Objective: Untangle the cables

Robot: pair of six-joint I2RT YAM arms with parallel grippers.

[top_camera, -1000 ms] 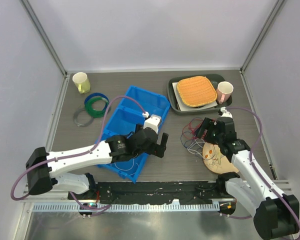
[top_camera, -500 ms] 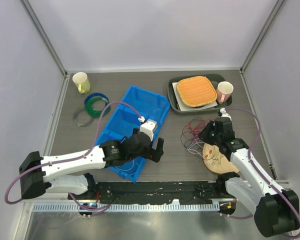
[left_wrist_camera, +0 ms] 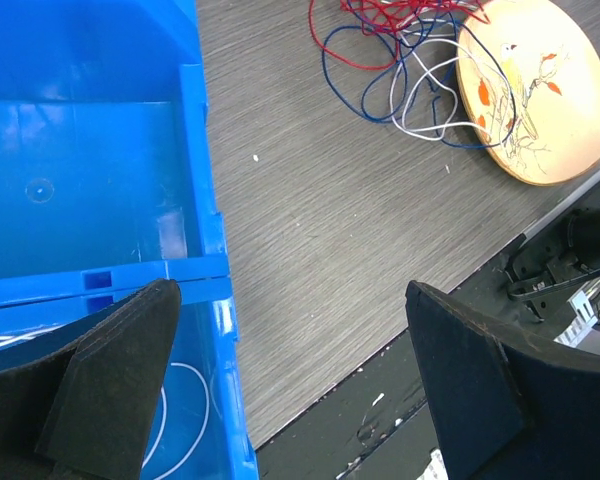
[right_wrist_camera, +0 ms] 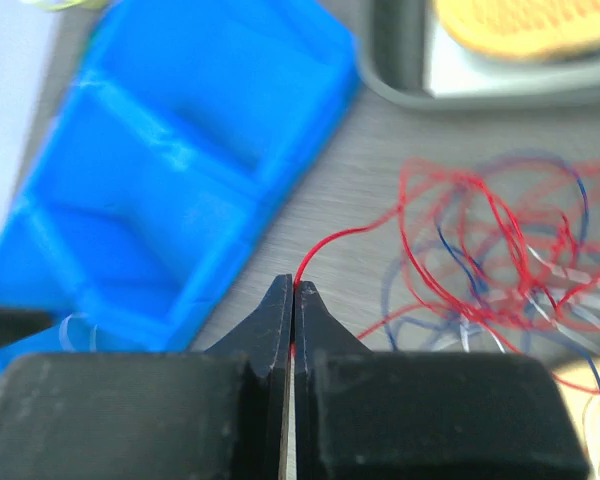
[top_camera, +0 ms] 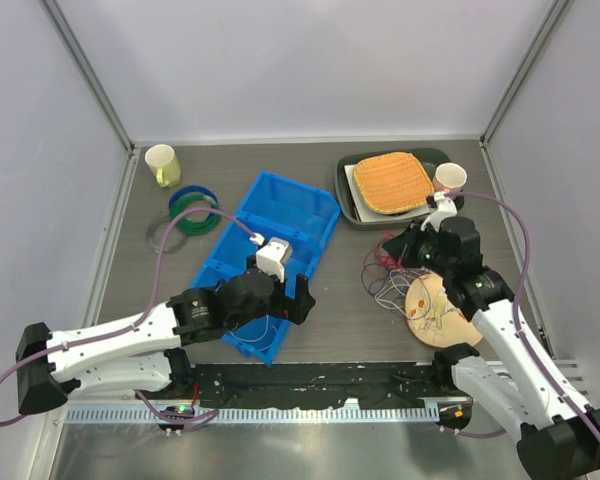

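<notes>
Thin red, white and dark blue cables point(top_camera: 385, 272) lie tangled on the grey wood-grain bench point(top_camera: 340, 315). The right gripper point(right_wrist_camera: 293, 288) is closed on one red strand point(right_wrist_camera: 338, 234); the left gripper point(left_wrist_camera: 290, 330) gapes wide, empty.

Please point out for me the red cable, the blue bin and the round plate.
red cable point(right_wrist_camera: 340, 236), right wrist view, on the curved strand leaving the tangle.
blue bin point(left_wrist_camera: 80, 180), left wrist view, on a bare compartment floor.
round plate point(left_wrist_camera: 570, 110), left wrist view, on its bare right part.
</notes>
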